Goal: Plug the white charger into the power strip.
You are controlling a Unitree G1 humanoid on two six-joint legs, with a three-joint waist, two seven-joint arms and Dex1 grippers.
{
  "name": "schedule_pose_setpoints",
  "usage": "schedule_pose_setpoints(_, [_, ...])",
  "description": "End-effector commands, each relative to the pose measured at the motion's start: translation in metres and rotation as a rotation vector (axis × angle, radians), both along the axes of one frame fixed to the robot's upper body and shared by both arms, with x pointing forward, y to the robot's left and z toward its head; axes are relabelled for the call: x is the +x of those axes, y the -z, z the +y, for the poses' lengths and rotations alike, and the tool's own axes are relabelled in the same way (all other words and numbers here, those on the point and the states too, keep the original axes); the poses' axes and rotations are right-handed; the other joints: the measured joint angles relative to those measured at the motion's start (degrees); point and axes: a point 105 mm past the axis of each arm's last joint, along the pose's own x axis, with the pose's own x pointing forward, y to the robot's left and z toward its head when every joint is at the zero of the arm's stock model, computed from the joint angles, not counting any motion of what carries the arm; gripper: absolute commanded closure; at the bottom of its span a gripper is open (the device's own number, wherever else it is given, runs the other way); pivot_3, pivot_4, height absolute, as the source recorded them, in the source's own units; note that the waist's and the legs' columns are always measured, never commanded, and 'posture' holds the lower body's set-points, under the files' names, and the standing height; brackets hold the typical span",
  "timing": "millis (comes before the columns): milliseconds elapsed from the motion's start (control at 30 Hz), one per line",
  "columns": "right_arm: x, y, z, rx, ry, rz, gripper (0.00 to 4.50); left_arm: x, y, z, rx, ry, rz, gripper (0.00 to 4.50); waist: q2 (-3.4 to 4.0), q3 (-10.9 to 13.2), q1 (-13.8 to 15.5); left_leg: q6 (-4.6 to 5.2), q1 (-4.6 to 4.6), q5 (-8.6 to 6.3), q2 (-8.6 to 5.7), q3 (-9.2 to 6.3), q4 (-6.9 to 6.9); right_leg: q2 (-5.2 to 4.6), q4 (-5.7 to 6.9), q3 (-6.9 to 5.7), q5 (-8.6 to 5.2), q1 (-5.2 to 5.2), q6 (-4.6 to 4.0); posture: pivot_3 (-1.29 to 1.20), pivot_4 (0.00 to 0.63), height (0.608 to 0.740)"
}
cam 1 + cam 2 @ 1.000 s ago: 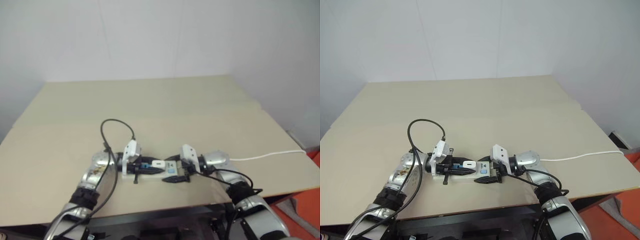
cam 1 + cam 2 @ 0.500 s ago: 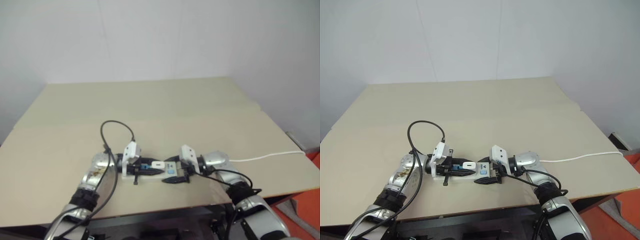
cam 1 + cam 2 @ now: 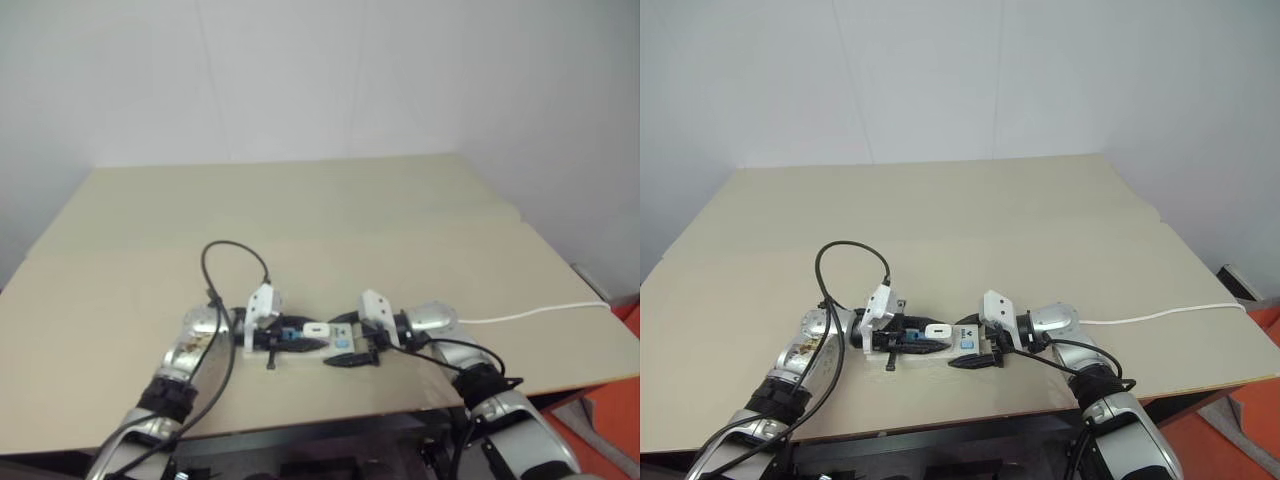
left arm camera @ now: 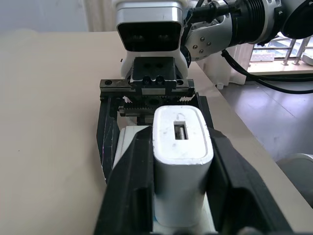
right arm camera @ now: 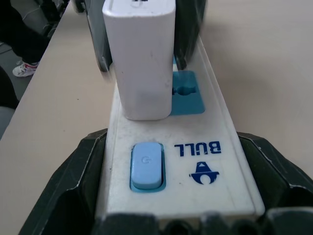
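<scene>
The charger (image 5: 139, 58) stood upright in the strip (image 5: 195, 161) socket beside the switch, seemingly seated — the left hand (image 4: 182, 196) flanked it loosely, the right hand (image 5: 171, 223) clamped the strip's switch end — so backing off seemed next.

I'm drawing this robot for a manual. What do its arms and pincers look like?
Silver metallic forearms with black wrist bands and loose black cables. Each ends in a white boxy head carrying two black fingers: left pincer, right pincer. The right pincer's head has a dark twin-lens window and a toothed black rail.
</scene>
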Motion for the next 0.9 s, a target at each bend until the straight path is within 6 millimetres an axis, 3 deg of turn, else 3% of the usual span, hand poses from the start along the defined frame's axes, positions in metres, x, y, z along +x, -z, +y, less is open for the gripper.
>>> schedule_pose_setpoints(33, [-0.007,0.008,-0.005,-0.055,-0.032,0.016,1.06,-0.003,0.034,0.018,0.099,-0.080,0.140,1.61,0.10,-0.1,0.2,0.00,0.00,0.00,-0.01,0.02,0.00,-0.03,-0.01,0.00,0.00,0.01,0.00,0.00,0.150,0.740])
schedule_pose_setpoints(200, [-0.007,0.008,-0.004,-0.052,-0.036,0.017,1.06,-0.002,0.030,0.016,0.082,-0.082,0.135,0.03,0.11,-0.1,0.3,0.00,0.00,0.00,-0.02,0.05,0.01,-0.05,-0.04,0.00,0.00,0.04,0.01,0.00,0.150,0.740])
schedule_pose_setpoints(300, [-0.007,0.008,-0.003,-0.051,-0.039,0.017,1.06,-0.001,0.023,0.016,0.067,-0.075,0.124,0.03,0.11,-0.1,0.4,0.00,-0.01,0.00,-0.02,0.06,0.01,-0.04,-0.04,0.00,0.00,0.03,0.01,0.00,0.150,0.740])
schedule_pose_setpoints(433, [-0.007,0.007,-0.002,-0.043,-0.041,0.021,1.06,0.001,-0.001,0.019,0.043,-0.050,0.071,0.03,0.10,-0.1,0.3,0.00,-0.06,0.00,-0.02,0.06,0.01,-0.04,-0.06,0.00,0.00,-0.01,0.01,0.00,0.150,0.740])
schedule_pose_setpoints(500, [-0.005,0.003,-0.004,-0.049,-0.043,0.021,0.33,0.001,-0.016,0.024,0.060,-0.019,0.054,0.00,0.06,0.0,0.2,0.00,-0.12,0.00,-0.01,0.06,0.00,-0.03,-0.07,0.00,0.00,-0.09,0.01,0.00,0.150,0.740])
schedule_pose_setpoints(567, [-0.002,-0.001,-0.007,-0.054,-0.040,-0.002,0.03,-0.001,-0.027,0.029,0.065,0.001,0.043,0.00,0.03,0.2,0.2,0.00,-0.22,0.00,0.00,0.06,0.00,0.00,-0.07,-0.01,0.00,-0.19,0.01,0.00,0.150,0.740])
schedule_pose_setpoints(900, [0.002,-0.043,-0.044,-0.026,0.047,-0.148,0.03,-0.016,-0.048,0.050,0.114,0.009,-0.020,0.00,-0.12,0.6,1.6,-0.04,-1.32,0.03,-0.01,0.10,0.17,-0.05,0.01,-0.02,0.04,-1.23,0.03,0.00,0.150,0.740])
